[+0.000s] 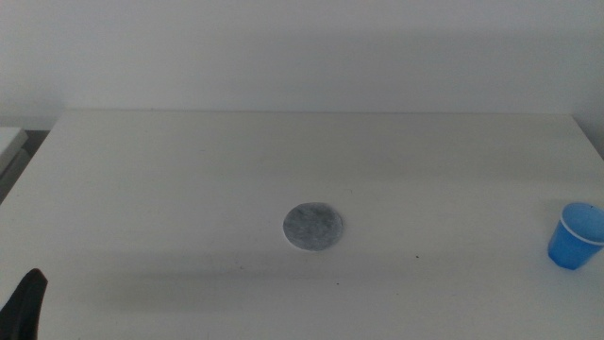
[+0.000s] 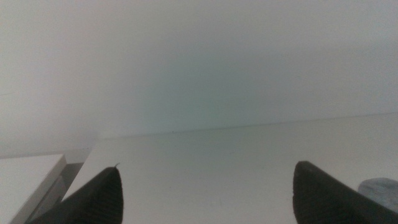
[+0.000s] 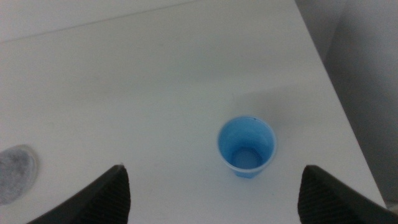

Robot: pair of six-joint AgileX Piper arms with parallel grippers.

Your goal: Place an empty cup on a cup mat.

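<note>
The white table (image 1: 189, 179) is filling most of the middle view, its far edge running along the pale wall and its left and right edges slanting toward the near side. The cup mat (image 1: 313, 227) is lying flat near the table's centre, with bare surface all around it.

The cup (image 1: 575, 236) is standing upright near the right edge of the table, well apart from the mat, its open mouth facing up. The right wrist view is showing it empty inside, with the table's right edge close beside it and open tabletop between it and the mat (image 3: 15, 173).

The right gripper (image 3: 211, 205) is hovering above the right part of the table with its jaws spread wide; the cup (image 3: 246, 147) is sitting beyond the tips and between their lines, touching neither. This gripper is not showing in the middle view.

The left gripper (image 2: 205, 199) is waiting at the near left corner, only a dark tip (image 1: 25, 304) showing in the middle view. Its jaws are spread wide too, holding nothing, and a sliver of the mat (image 2: 380, 186) is peeking in beside one jaw.
</note>
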